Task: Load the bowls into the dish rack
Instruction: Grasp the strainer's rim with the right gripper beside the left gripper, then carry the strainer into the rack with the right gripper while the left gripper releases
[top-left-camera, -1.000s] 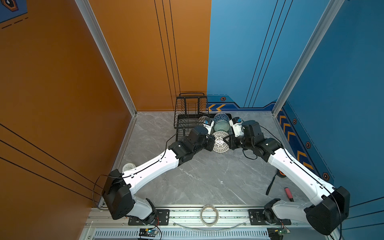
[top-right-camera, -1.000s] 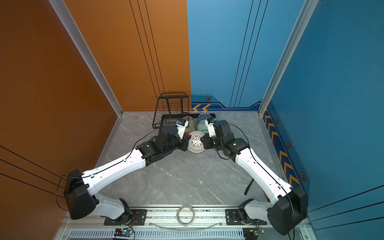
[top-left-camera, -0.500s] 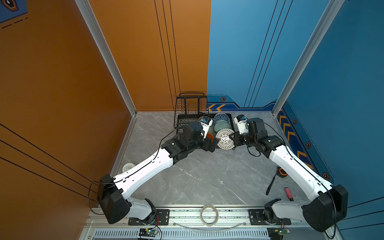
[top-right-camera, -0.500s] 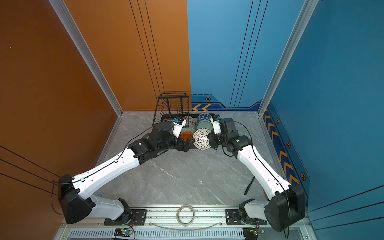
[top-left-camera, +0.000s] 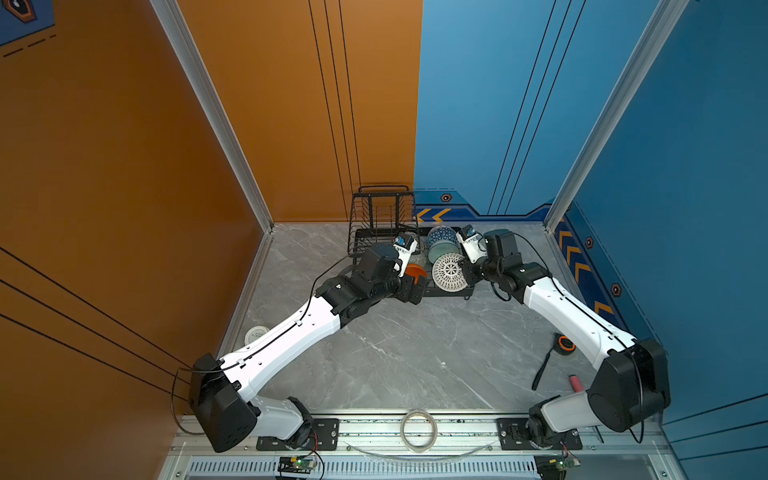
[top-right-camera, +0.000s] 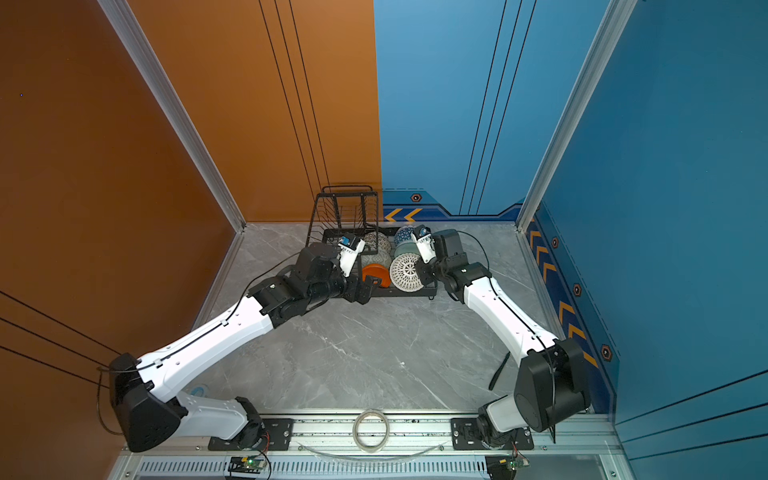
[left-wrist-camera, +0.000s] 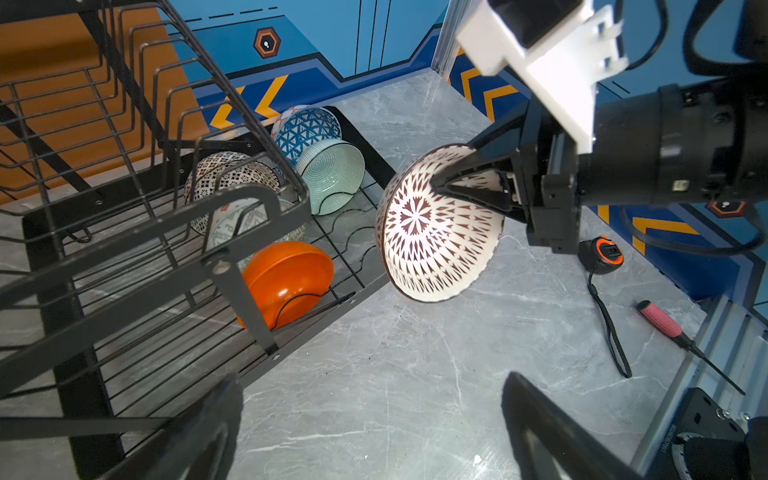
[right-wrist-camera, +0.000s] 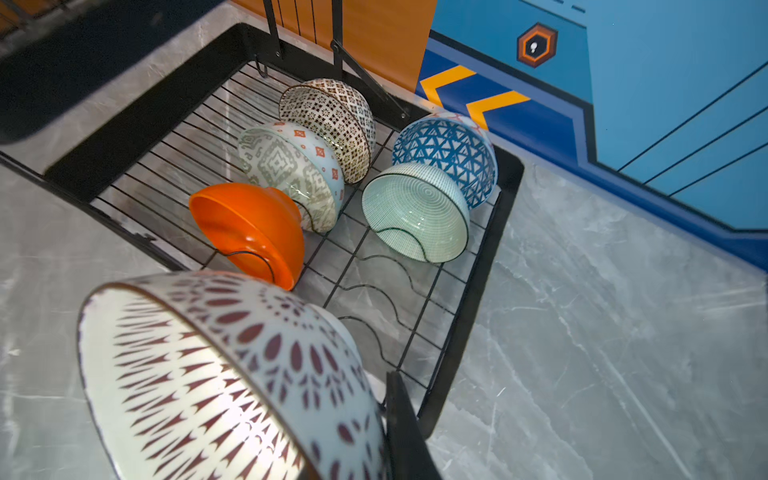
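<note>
Dotted bowl, last of six, isn't seated yet. It hangs tipped on edge at the near right corner of the dish rack, opening turned toward the left arm. The right claw has it by the rim, jaws nearly closed across the wall. Key relation: free wire loops lie just beyond the bowl, btw it and the mint bowl, in the same row as the blue bowl. So I'd judge a short move down and along that row seats it. Can't tell whether it touches wire yet. Next row holds orange bowl, maze bowl and lattice bowl, all on edge. Left claw is spread wide, empty, over the worktop by the rack's front edge; the right arm is nearer.
</note>
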